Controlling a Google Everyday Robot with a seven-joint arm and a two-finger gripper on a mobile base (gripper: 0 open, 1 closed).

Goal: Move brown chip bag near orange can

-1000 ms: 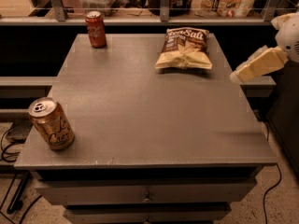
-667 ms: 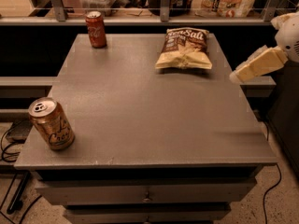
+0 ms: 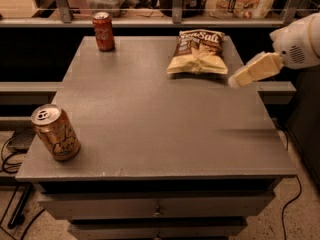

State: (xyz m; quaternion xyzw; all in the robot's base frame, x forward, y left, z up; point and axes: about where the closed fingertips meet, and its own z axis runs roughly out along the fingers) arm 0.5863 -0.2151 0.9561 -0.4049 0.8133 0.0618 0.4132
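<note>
The grey table (image 3: 160, 114) carries the brown chip bag (image 3: 197, 53) at its far right. The bag is dark brown above and pale yellow below. It looks light, soft and crinkly, so I would pinch a side edge. The gripper (image 3: 239, 79) hovers just right of the bag; whether its jaws are spread, I cannot tell. The orange can (image 3: 55, 132) stands well apart, near left.

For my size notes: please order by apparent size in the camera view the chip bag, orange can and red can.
1. Crinkly brown-and-yellow chip bag.
2. Golden-orange metal can; nearest the camera, so its lead is unsure.
3. Red metal cola can, far back.
Cream gripper hovers right of the bag.
</note>
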